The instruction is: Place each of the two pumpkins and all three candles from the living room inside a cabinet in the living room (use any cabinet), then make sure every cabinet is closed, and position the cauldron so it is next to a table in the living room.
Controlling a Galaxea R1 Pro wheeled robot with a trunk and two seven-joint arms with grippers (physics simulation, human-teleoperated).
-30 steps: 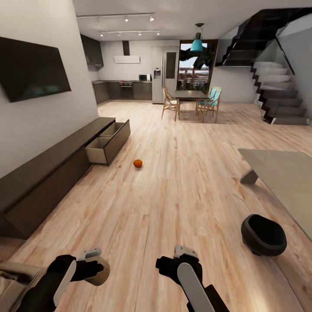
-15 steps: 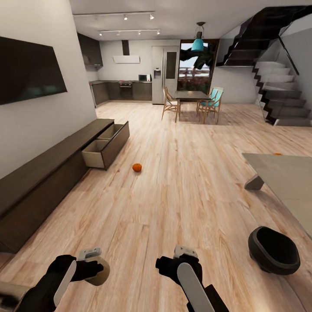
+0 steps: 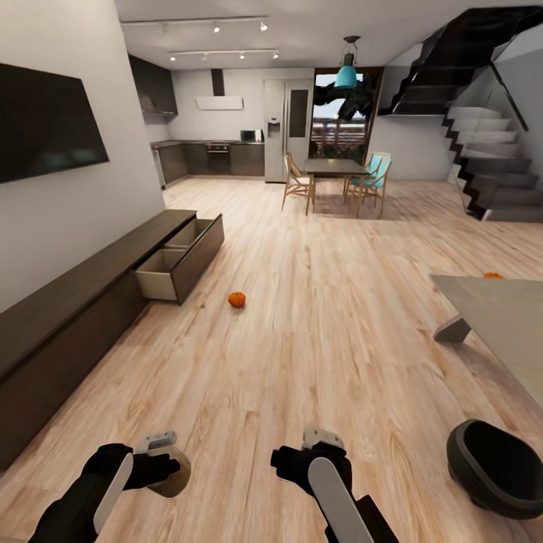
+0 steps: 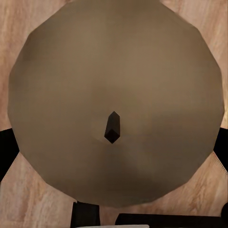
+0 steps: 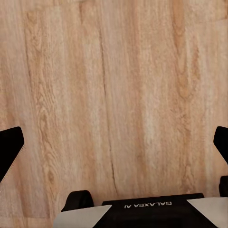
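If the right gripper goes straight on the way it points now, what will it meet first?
Most likely the bare wood floor: the right gripper, jaws open and empty, looks straight at planks with nothing between. How far away the floor lies is unclear.

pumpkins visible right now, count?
2. One pumpkin lies on the floor near the cabinet's open drawer; another sits at the table's far edge, partly hidden.

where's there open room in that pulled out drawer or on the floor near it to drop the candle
The open drawer of the cabinet shows two bare beige compartments; the candle in the left gripper could go in either. The floor is bare up to the pumpkin just off the drawer's corner. It is tighter by the cauldron and table.
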